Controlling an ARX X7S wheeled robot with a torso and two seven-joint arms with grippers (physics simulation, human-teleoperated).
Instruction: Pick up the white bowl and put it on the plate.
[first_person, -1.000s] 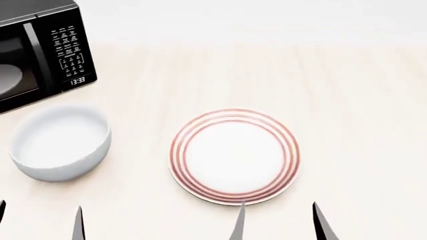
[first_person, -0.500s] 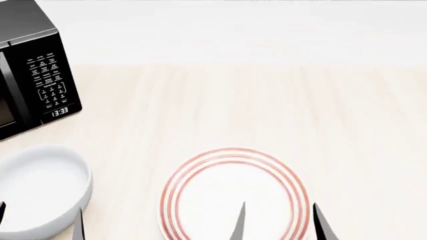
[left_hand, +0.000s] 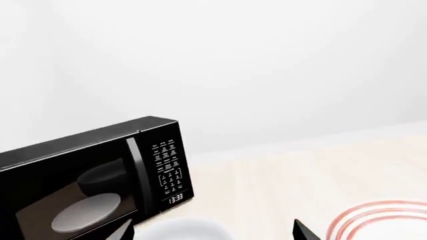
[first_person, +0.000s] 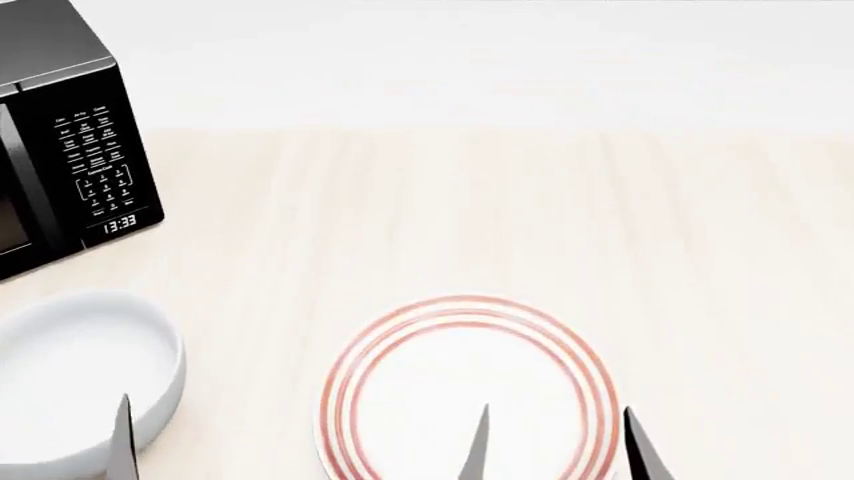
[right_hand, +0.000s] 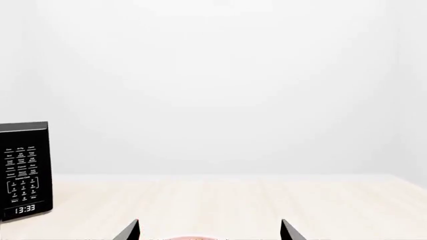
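The white bowl (first_person: 74, 385) stands on the pale wooden table at the near left, empty. The red-ringed plate (first_person: 467, 390) lies to its right, bare. My left gripper (left_hand: 213, 234) is open, its two dark tips wide apart on either side of the bowl's rim (left_hand: 187, 229). In the head view only one left fingertip (first_person: 123, 445) shows, over the bowl's right side. My right gripper (first_person: 558, 450) is open and empty above the plate's near right part. In the right wrist view it (right_hand: 210, 232) frames a thin sliver of the plate (right_hand: 190, 238).
A black microwave (first_person: 60, 170) stands at the far left behind the bowl, with a pale dish (left_hand: 87, 212) behind its window. It also shows in the right wrist view (right_hand: 23, 175). A white wall rises behind the table (first_person: 534, 200).
The head view tilted, so bowl and plate sit lower in the picture than a second ago. In the last half second the left gripper shifted left over the bowl; one fingertip left the view.
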